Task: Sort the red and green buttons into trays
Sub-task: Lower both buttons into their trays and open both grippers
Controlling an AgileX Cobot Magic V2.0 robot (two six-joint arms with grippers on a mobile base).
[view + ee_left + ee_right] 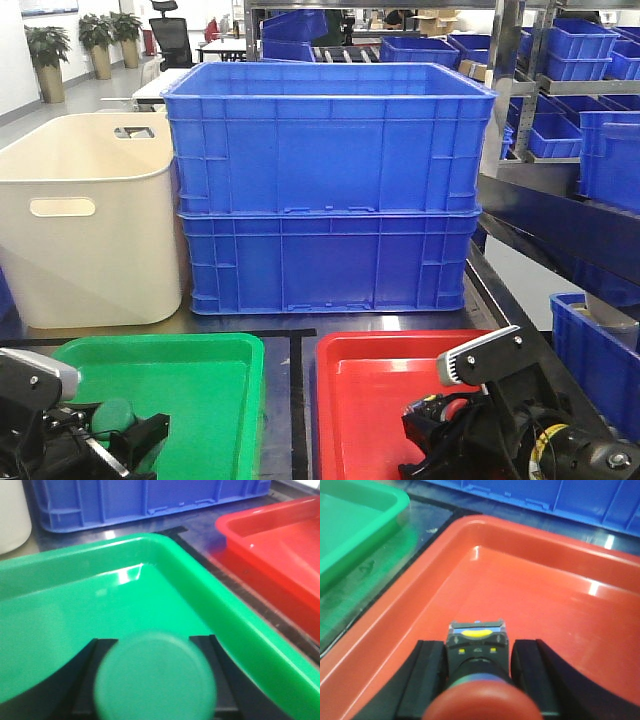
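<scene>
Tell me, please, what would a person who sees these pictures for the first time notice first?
First the two stacked blue crates filling the middle of the front view, with the cream tub to their left. Below them lie the green tray and the red tray, side by side. In each wrist view a button sits between dark fingers above its matching tray: the green button in the left gripper, the red button in the right gripper.

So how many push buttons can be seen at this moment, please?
2. The green button sits in the left claw over the green tray. The red button sits in the right claw over the red tray. Others may be hidden.
</scene>
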